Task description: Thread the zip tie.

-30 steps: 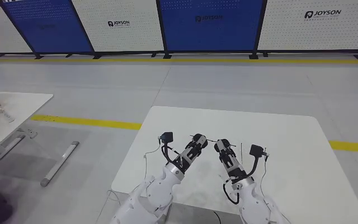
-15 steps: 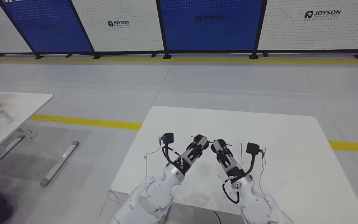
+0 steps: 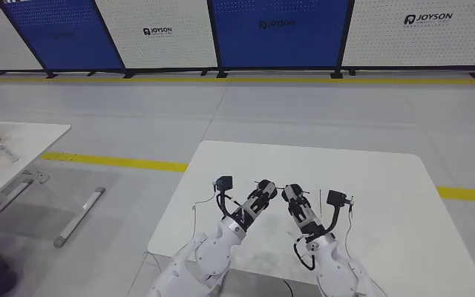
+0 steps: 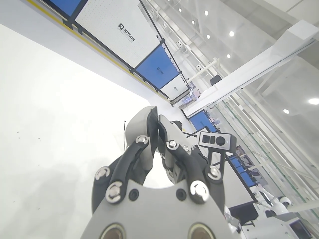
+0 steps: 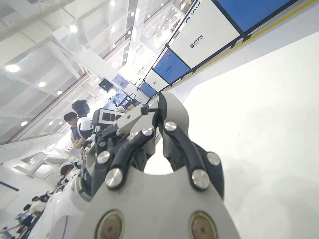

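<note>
**Two hands closing in to thread the tie**

The right hand [image 3: 291,193] is clamping shut on the zip tie [image 5: 147,110]. A short black end, blocky like a tie's head, is sticking out sideways from between its pads, with a bit of strap running back into the grip. The left hand [image 3: 265,187] is pressing its fingers together too, but I cannot tell what it is pinching, if anything. Both are hovering just beside each other, tips nearly facing, over the near half of the worktop [image 3: 371,167], about midway between its left and right edges.

The step in hand is probably the line-up of tail and head slot. Doing it well is likely meaning one hand holding steady while the other is feeding slowly and squarely. A narrow tail entering at an angle is apt to bend or skid past the slot, and a firm grip close to each end should be limiting that flex.

The tie is looking thin, black and narrow, and the fingers are hiding most of it. A loose black strip [image 3: 320,199], perhaps a spare tie, is lying on the worktop just right of the right hand.
</note>
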You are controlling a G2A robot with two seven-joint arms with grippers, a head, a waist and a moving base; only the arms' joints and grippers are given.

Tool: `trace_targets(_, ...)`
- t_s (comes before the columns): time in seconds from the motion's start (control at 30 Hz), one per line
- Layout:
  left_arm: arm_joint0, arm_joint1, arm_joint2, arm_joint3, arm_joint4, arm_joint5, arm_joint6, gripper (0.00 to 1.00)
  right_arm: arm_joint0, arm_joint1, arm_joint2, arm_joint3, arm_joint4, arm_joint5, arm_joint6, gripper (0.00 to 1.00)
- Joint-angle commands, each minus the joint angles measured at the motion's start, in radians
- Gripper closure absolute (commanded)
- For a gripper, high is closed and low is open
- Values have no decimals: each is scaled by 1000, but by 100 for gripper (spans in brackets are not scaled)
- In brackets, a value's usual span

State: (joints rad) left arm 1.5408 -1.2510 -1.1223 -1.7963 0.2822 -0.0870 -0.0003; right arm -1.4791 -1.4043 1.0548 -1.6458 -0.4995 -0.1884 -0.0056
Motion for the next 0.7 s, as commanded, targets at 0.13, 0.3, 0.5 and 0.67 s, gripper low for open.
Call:
trace_targets(0.13, 4, 1, -8, -4, -4, -2, 5, 83, 0, -1, -1, 0, 1, 1, -2, 100)
trace_targets(0.3, 8, 2, -7, -4, 5, 2, -4, 78, 0, -1, -2, 0, 0, 0, -4, 100)
trace_targets(0.5, 9, 2, 2, -3, 26, 9, -16, 80, -2, -1, -3, 0, -4, 0, -9, 100)
trace_targets(0.67, 4, 1, 6, -3, 26, 13, -13, 82, -5, -1, -5, 1, -16, -2, -15, 100)
